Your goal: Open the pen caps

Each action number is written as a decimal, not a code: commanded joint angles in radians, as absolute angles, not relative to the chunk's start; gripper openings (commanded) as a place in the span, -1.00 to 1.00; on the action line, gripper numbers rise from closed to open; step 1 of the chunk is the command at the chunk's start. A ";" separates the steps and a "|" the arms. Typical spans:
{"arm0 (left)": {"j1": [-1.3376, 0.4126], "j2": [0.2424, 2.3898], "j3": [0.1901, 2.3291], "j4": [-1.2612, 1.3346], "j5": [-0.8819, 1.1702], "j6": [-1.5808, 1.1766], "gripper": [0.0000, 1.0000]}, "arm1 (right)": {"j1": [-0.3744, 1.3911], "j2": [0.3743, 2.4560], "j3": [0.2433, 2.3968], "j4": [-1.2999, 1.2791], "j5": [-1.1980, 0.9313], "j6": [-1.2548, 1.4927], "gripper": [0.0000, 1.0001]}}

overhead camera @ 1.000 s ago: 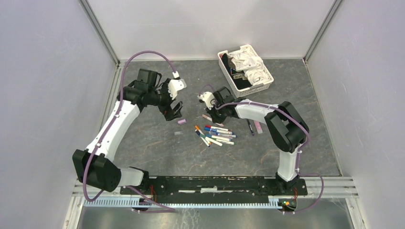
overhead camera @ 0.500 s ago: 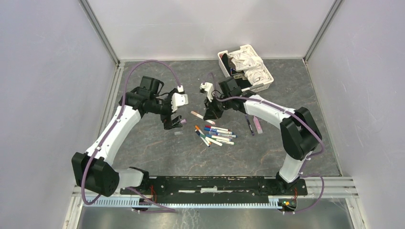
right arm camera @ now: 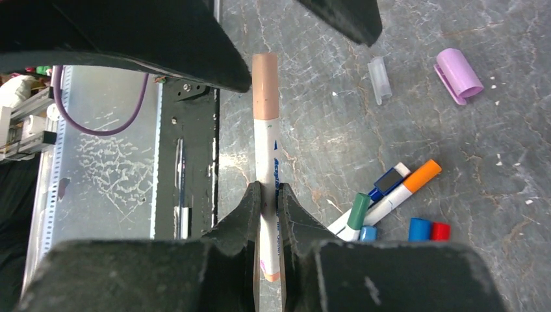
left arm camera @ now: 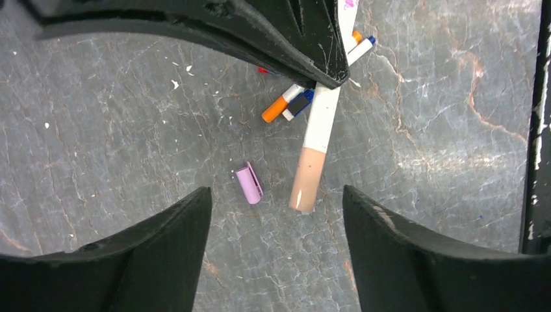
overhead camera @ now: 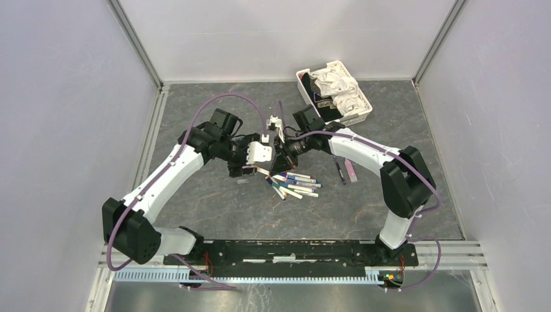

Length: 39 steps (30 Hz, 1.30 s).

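Grey marbled table (overhead camera: 214, 201), with the pen pile (overhead camera: 295, 183) mid-table. Above it the right gripper (right arm camera: 269, 192) is clamped on a white pen (right arm camera: 266, 156). The left gripper (left arm camera: 273, 195) has its fingers spread either side of the peach cap (left arm camera: 307, 179). I'd centre up, squeeze only the cap, then pull straight along the barrel.

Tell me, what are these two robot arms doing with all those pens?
They are pulling caps off marker pens. The right gripper is shut on the white barrel of one pen. The left gripper has its jaws open, with that pen's peach cap in the gap between them, not yet gripped. A loose purple cap lies on the table, and the other pens sit in a small pile nearby.
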<state>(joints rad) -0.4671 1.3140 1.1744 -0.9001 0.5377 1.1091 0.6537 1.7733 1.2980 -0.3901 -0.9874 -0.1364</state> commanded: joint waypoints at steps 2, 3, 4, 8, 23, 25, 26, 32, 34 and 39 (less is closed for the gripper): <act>-0.513 1.341 1.163 -0.921 0.466 1.221 0.39 | 0.664 1.807 1.361 -0.425 -1.055 -0.150 -1.00; -0.521 1.341 1.156 -0.925 0.456 1.233 0.30 | 0.664 1.809 1.363 -0.418 -1.059 -0.140 -1.00; -0.526 1.340 1.147 -0.925 0.445 1.241 0.20 | 0.664 1.813 1.363 -0.411 -1.064 -0.131 -1.00; -0.536 1.329 1.128 -0.926 0.438 1.253 -0.14 | 0.663 1.826 1.374 -0.387 -1.077 -0.093 -1.00; -0.569 1.314 1.121 -0.959 0.455 1.229 -0.95 | 0.688 1.916 1.346 -0.222 -1.127 0.110 -0.35; -0.569 1.313 1.121 -0.959 0.456 1.227 -0.96 | 0.695 1.922 1.341 -0.192 -1.132 0.133 -0.36; -0.569 1.313 1.121 -0.959 0.458 1.227 -0.96 | 0.696 1.923 1.339 -0.177 -1.132 0.142 -0.40; -0.566 1.318 1.120 -0.951 0.452 1.228 -0.96 | 0.694 1.899 1.289 -0.124 -1.122 0.167 -1.00; -0.545 1.318 1.118 -0.942 0.428 1.238 -0.95 | 0.682 1.872 1.259 -0.186 -1.101 0.112 -1.00; -0.364 1.345 1.138 -0.921 0.367 1.340 -0.96 | 0.625 1.757 1.116 -0.256 -1.011 0.035 -1.00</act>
